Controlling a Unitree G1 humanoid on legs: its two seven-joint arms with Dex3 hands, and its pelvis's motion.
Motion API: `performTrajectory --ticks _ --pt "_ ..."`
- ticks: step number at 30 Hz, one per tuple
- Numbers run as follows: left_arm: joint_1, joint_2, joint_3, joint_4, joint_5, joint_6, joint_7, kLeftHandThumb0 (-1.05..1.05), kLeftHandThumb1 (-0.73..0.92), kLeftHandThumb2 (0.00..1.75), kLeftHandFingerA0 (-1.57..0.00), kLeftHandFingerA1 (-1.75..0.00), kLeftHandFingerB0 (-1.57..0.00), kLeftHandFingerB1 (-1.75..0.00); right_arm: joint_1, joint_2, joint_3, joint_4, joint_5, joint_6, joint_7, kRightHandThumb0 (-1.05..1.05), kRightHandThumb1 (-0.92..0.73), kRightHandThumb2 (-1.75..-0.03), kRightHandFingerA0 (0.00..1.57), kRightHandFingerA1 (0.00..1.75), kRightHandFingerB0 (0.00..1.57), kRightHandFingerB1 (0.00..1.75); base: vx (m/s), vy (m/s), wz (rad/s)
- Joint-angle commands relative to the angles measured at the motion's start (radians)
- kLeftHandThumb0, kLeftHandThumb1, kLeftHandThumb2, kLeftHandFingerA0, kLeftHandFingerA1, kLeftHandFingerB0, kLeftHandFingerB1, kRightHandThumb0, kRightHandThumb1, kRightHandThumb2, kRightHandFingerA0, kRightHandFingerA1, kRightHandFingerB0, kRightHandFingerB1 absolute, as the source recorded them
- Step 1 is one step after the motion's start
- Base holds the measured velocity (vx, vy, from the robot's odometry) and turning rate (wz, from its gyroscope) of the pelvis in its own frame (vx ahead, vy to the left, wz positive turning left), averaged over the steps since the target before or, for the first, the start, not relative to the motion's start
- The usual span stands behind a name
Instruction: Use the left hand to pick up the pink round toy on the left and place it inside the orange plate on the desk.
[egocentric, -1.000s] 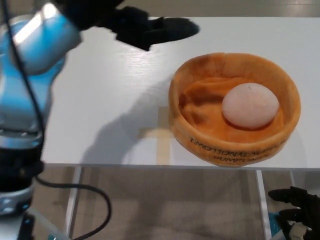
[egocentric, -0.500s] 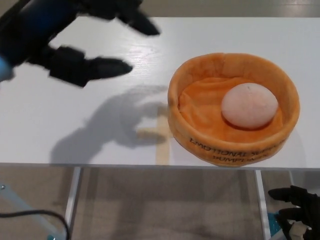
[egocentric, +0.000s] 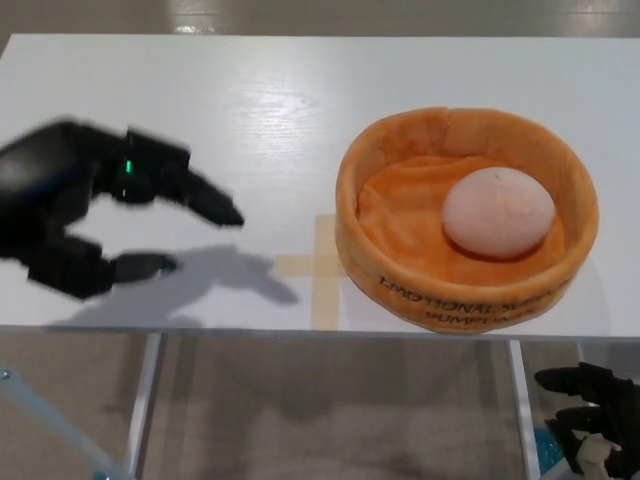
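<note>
the left hand (egocentric: 85, 205) hovers empty over the desk (egocentric: 250, 110), fingers spread, with the pink round toy (egocentric: 498, 212) well off to its right, lying inside the orange plate (egocentric: 467, 215). little seems left to fail; a careless sweep rightward could nudge the plate's rim.

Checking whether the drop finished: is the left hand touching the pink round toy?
Apart. The head view shows the left hand open over bare table, with the pink round toy resting inside the orange plate.
</note>
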Motion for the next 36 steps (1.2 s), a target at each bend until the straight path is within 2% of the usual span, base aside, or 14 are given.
performTrajectory --ticks 1,4,6,8,9,11,12,13,17,22,27,29,32,36 --pt "0.207 0.072 -0.109 0.368 -0.149 0.111 -0.486 -0.18 0.67 0.6 -0.46 -0.44 -0.57 -0.38 0.021 -0.011 0.005 0.014 -0.014 0.03 0.0 -0.15 -0.64 -0.58 0.58 0.51 0.68 0.49 0.0 0.0 0.0" --pt "0.198 0.067 -0.121 0.41 -0.135 0.119 -0.48 -0.18 0.67 0.6 -0.46 -0.44 -0.57 -0.38 0.023 -0.012 0.009 0.013 -0.019 0.027 -0.005 -0.15 -0.64 -0.58 0.58 0.51 0.68 0.49 0.0 0.0 0.0" --pt "0.182 0.055 -0.136 0.461 -0.112 0.081 -0.478 -0.13 0.68 0.6 -0.77 -0.61 -0.55 -0.39 0.02 -0.013 0.007 0.013 -0.018 0.028 -0.006 -0.14 -0.64 -0.58 0.59 0.52 0.67 0.49 0.0 0.0 0.0" --pt "0.176 0.05 -0.144 0.484 -0.103 0.066 -0.475 -0.13 0.68 0.6 -0.77 -0.61 -0.55 -0.39 0.019 -0.012 0.004 0.012 -0.013 0.028 -0.002 -0.14 -0.64 -0.58 0.59 0.52 0.67 0.49 0.0 0.0 0.0" --pt "0.165 0.043 -0.149 0.507 -0.1 0.062 -0.475 -0.1 0.69 0.6 -0.84 -1.2 -0.58 -0.39 0.013 -0.013 0.005 0.012 -0.014 0.033 -0.002 -0.15 -0.64 -0.58 0.58 0.51 0.68 0.48 0.0 0.0 0.0" --pt "0.15 0.033 -0.155 0.537 -0.098 0.058 -0.475 -0.1 0.69 0.6 -0.84 -1.2 -0.58 -0.39 0.005 -0.015 0.007 0.012 -0.017 0.039 -0.004 -0.15 -0.64 -0.58 0.58 0.51 0.68 0.48 0.0 0.0 0.0" --pt "0.144 0.031 -0.159 0.55 -0.095 0.054 -0.478 -0.1 0.69 0.6 -0.78 -0.75 -0.57 -0.38 0.005 -0.016 0.007 0.012 -0.017 0.038 -0.004 -0.15 -0.64 -0.58 0.58 0.51 0.67 0.48 0.0 0.0 0.0" --pt "0.126 0.018 -0.175 0.592 -0.076 0.047 -0.468 -0.11 0.69 0.61 -0.56 -0.47 -0.58 -0.38 0.002 -0.016 0.006 0.013 -0.015 0.041 -0.002 -0.15 -0.64 -0.58 0.6 0.52 0.68 0.49 0.0 0.0 0.0" --pt "0.095 0.0 -0.201 0.671 -0.046 0.024 -0.455 -0.11 0.7 0.61 -0.57 -0.45 -0.57 -0.38 0.0 -0.015 0.004 0.014 -0.011 0.047 0.004 -0.15 -0.64 -0.58 0.61 0.52 0.68 0.49 0.0 0.0 0.0" --pt "0.064 -0.022 -0.239 0.756 -0.004 -0.013 -0.4 -0.1 0.73 0.62 -0.43 -0.43 -0.55 -0.37 0.006 -0.017 0.006 0.013 -0.013 0.053 0.001 -0.15 -0.64 -0.58 0.59 0.51 0.68 0.48 0.0 0.0 0.0" --pt "0.057 -0.083 -0.234 0.823 0.045 -0.067 -0.229 -0.15 0.7 0.65 -0.47 -0.45 -0.54 -0.4 0.011 -0.018 0.006 0.012 -0.013 0.046 0.001 -0.16 -0.64 -0.58 0.58 0.51 0.68 0.48 0.0 0.0 0.0" --pt "0.056 -0.102 -0.237 0.835 0.075 -0.107 -0.157 -0.18 0.65 0.65 -0.47 -0.46 -0.51 -0.4 0.012 -0.019 0.007 0.012 -0.015 0.044 -0.001 -0.15 -0.64 -0.58 0.59 0.51 0.68 0.48 0.0 0.0 0.0" --pt "0.046 -0.168 -0.276 0.899 0.223 -0.263 0.14 -0.14 0.71 0.61 -0.58 -0.45 -0.57 -0.4 0.021 -0.016 0.004 0.011 -0.01 0.031 -0.005 -0.14 -0.63 -0.58 0.6 0.53 0.69 0.5 0.0 0.0 0.0" --pt "0.023 -0.208 -0.318 0.966 0.32 -0.324 0.346 -0.13 0.73 0.61 -0.59 -0.46 -0.55 -0.39 0.026 -0.015 0.003 0.011 -0.008 0.03 -0.003 -0.15 -0.64 -0.58 0.59 0.52 0.68 0.49 0.0 0.0 0.0"
